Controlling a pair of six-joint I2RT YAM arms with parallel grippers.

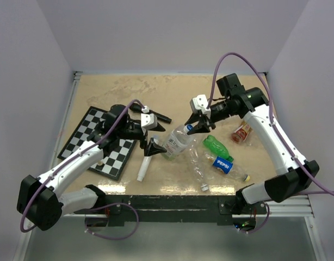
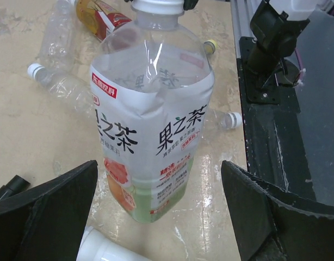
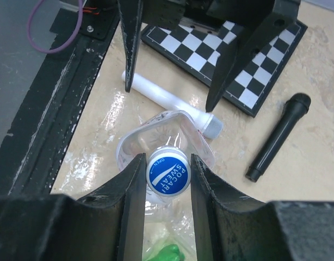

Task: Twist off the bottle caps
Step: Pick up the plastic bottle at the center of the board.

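Note:
A clear drink bottle (image 1: 178,140) with a Chinese label hangs tilted in the air above the middle of the table. My right gripper (image 3: 167,163) is shut on its bottle cap (image 3: 167,174), which has a blue top and a white rim. The fingers (image 3: 135,185) press the cap from both sides. My left gripper (image 2: 159,168) is open, with a finger standing off each side of the bottle's (image 2: 150,119) lower half, neither touching it. The cap's white rim (image 2: 157,5) shows at the top edge of the left wrist view. Other bottles lying nearby carry white caps (image 2: 34,69) (image 2: 235,119).
A chessboard (image 1: 96,141) lies at the left, a white microphone (image 1: 144,166) beside the left gripper and a black microphone (image 1: 153,115) behind it. A green bottle (image 1: 217,147), a Pepsi bottle (image 1: 224,165), a crushed clear bottle (image 1: 198,171) and an orange-labelled bottle (image 1: 242,132) lie at the right.

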